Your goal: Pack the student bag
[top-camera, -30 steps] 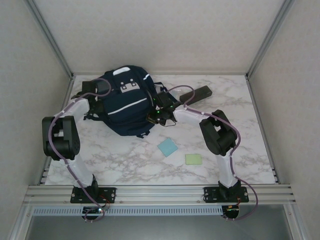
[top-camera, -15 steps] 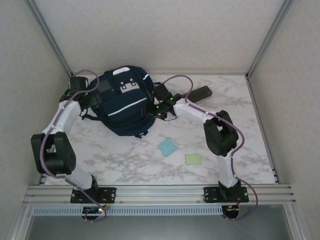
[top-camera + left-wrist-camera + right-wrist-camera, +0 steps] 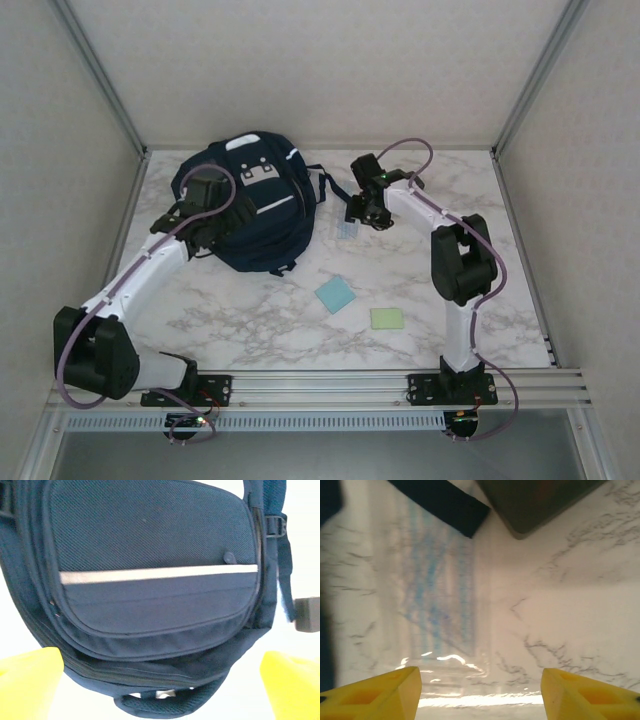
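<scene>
The student bag (image 3: 258, 205) lies flat at the back left of the table, navy with white stripes and a grey buckle patch. My left gripper (image 3: 197, 226) hovers over its left side. In the left wrist view the front pocket of the bag (image 3: 150, 545) sits ahead of the open gripper (image 3: 160, 680), and nothing is between the yellow fingers (image 3: 30, 680). My right gripper (image 3: 366, 207) is to the right of the bag, open and empty (image 3: 482, 687), above the near edge of a clear plastic sheet with blue lines (image 3: 437, 595).
The clear plastic sheet (image 3: 347, 229) lies by a bag strap (image 3: 322, 186). A blue pad (image 3: 335, 294) and a green pad (image 3: 386, 318) lie mid-table. A dark grey case (image 3: 540, 500) and a dark strap end (image 3: 442, 502) lie just ahead of the right gripper.
Both grippers have opened. The left arm swung from the bag's far left side to above its front. The right gripper pulled away from the bag toward the back right.
</scene>
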Tool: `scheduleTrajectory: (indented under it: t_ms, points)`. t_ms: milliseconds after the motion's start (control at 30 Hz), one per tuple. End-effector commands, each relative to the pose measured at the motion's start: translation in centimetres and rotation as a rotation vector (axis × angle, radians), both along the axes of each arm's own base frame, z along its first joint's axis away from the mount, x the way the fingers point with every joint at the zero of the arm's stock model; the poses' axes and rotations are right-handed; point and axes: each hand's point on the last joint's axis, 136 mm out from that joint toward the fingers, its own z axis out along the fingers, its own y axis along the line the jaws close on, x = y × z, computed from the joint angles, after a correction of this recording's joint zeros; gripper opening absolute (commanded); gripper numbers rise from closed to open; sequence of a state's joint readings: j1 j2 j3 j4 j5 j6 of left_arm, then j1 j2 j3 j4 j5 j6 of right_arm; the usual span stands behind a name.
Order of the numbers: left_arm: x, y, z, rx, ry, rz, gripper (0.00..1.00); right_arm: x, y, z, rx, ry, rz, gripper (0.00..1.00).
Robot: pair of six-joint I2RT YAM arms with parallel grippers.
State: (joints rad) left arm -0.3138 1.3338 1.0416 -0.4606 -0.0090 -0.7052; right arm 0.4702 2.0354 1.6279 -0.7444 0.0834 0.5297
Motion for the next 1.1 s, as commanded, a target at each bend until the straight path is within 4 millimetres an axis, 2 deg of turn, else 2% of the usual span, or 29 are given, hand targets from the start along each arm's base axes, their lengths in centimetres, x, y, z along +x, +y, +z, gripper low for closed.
scheduleTrajectory:
  t_ms: [0, 167, 333, 433, 567, 600, 633, 733, 933, 1067]
  points:
    - [-0.3, -2.9, 0.9, -0.099, -0.033, 0.006, 1.00, -0.4, -0.6, -2.6, -0.058, 0.042, 0.012, 0.61]
    - [-0.8, -5.9, 0.4, -0.096, -0.022, -0.052, 1.00, 0.6, -0.2, -4.7, -0.066, 0.056, -0.012, 0.55]
    - [-0.8, -7.3, 0.5, -0.097, -0.027, -0.089, 1.00, 0.9, 0.6, -6.4, -0.033, 0.075, -0.010, 0.49]
    - [-0.6, -7.7, 0.5, -0.101, -0.028, -0.099, 1.00, 0.8, 1.7, -6.9, 0.026, 0.088, -0.001, 0.33]
    - [-0.4, -8.2, 0.9, -0.110, -0.034, -0.108, 1.00, 0.6, 1.7, -7.5, 0.029, 0.104, -0.007, 0.05]
    - [-0.4, -8.2, 1.0, -0.113, -0.037, -0.108, 1.00, 0.5, 1.8, -7.6, 0.034, 0.107, -0.003, 0.00]
    - [-0.3, -8.3, 1.1, -0.117, -0.041, -0.108, 1.00, 0.6, 1.8, -7.5, 0.042, 0.107, -0.003, 0.00]
    - [-0.1, -8.8, 1.1, -0.134, -0.043, -0.119, 1.00, 0.7, 2.2, -6.5, 0.074, 0.093, 0.003, 0.00]
    - [0.3, -11.8, 0.8, -0.277, -0.039, -0.184, 1.00, 1.1, 2.9, -1.1, 0.151, 0.016, 0.063, 0.00]
    - [0.7, -12.8, 0.7, -0.333, -0.035, -0.197, 1.00, 0.4, 3.4, 1.8, 0.179, 0.001, 0.127, 0.00]
